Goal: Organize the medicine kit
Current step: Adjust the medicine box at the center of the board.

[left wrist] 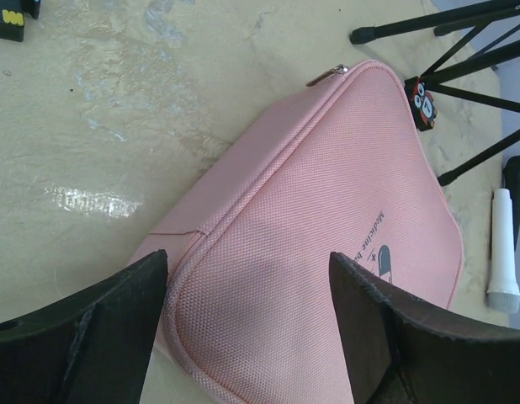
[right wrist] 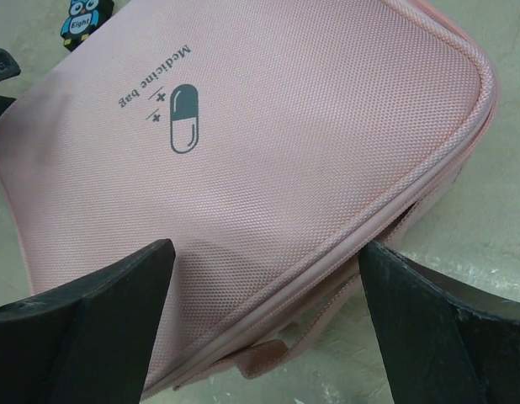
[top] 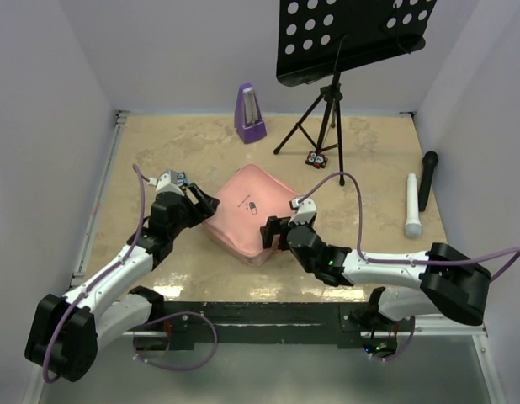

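- medicine kit [top: 243, 215]: soft woven fabric, probably light, yielding.
- left gripper [left wrist: 247, 286], right gripper [right wrist: 264, 269]: jaws apart, kit edge between.
- Suggested hold: piped seam [right wrist: 403, 210] ahead.

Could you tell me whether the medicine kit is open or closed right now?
Closed: the medicine kit lies with its lid down, logo up, no lining showing. Fully zipped: cannot tell.

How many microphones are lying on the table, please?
2. A black microphone lies at the far right; a white microphone lies just left of it, slightly lower in the top view. The pink case could hide another.
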### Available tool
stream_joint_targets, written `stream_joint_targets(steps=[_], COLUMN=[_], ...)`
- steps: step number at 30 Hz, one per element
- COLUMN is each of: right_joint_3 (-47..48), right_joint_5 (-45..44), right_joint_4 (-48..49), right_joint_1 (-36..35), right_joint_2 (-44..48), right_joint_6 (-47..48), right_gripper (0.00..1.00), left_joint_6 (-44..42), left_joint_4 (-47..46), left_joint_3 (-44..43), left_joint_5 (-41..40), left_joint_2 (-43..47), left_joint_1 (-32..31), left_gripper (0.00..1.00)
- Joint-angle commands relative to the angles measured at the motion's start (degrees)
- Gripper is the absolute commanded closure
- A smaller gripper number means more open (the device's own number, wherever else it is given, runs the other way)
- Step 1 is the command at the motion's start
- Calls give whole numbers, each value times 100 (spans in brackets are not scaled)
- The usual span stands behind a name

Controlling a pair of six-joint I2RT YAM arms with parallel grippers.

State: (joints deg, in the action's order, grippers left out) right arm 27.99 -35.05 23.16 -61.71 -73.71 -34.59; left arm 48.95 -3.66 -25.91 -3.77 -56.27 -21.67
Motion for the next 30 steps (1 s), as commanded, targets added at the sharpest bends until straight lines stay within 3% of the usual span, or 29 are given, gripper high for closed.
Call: stream_joint_targets(steps=[1, 12, 15, 20, 30], right_joint_3=[58, -372, -566, -128, 488], right_joint_5=[-169, -108, 313, 814, 1562], right_joint_4=[532, 523, 559, 128, 690], right_joint_1=[-25, 89, 369, 879, 1232], right_joint_2=[103, 928, 1061, 351, -678], right_joint_6=[-425, -1032, -1331, -1130, -515], right_gripper=[2, 2, 2, 2, 2], left_joint_6=[186, 18, -25, -166, -140], left_joint_4=[-91, 15, -134, -258, -513], left_joint_3=[-54, -54, -54, -72, 306], left_joint_5=[218, 122, 227, 719, 843], left_joint_2=[-120, -183, -305, -683, -253], left_joint_1=[-83, -65, -22, -21, -13], left_gripper=[19, 19, 19, 24, 25])
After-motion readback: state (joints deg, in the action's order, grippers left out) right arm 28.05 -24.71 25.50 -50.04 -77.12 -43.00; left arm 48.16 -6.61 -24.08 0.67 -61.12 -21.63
